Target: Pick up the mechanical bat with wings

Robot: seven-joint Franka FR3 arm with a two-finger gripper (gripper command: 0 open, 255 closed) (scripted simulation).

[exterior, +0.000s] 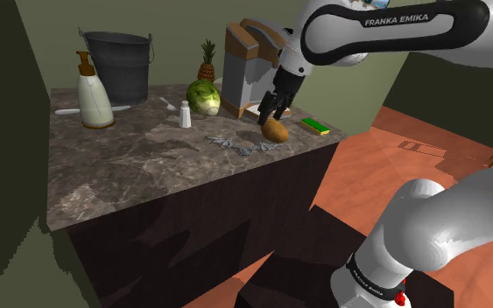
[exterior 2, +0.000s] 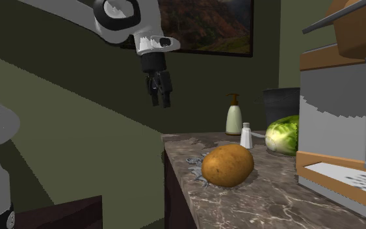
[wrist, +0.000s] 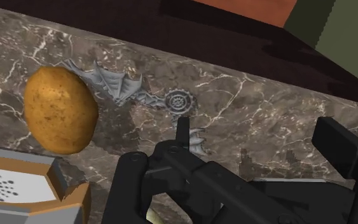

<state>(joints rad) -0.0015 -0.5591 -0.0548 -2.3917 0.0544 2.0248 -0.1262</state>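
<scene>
The mechanical bat point(exterior: 242, 146) is a flat grey figure with spread ribbed wings and a small gear at its middle. It lies on the marble counter point(exterior: 130, 166) near the front edge. In the wrist view the bat point(wrist: 130, 89) lies right beside a brown potato point(wrist: 60, 109), one wing tucked behind it. My gripper point(exterior: 269, 114) hangs open high near the counter's front edge, off to the side of the potato point(exterior: 275, 130), holding nothing. From the second exterior view the gripper point(exterior 2: 161, 101) is well above the counter, and the bat point(exterior 2: 194, 161) peeks out from behind the potato point(exterior 2: 227, 164).
A coffee machine point(exterior: 246, 70) stands close behind the gripper. A green sponge point(exterior: 316, 126) lies at the counter's corner. Farther along are a cabbage point(exterior: 204, 96), a pineapple point(exterior: 207, 61), a salt shaker point(exterior: 185, 114), a soap dispenser point(exterior: 93, 92) and a dark bucket point(exterior: 122, 61).
</scene>
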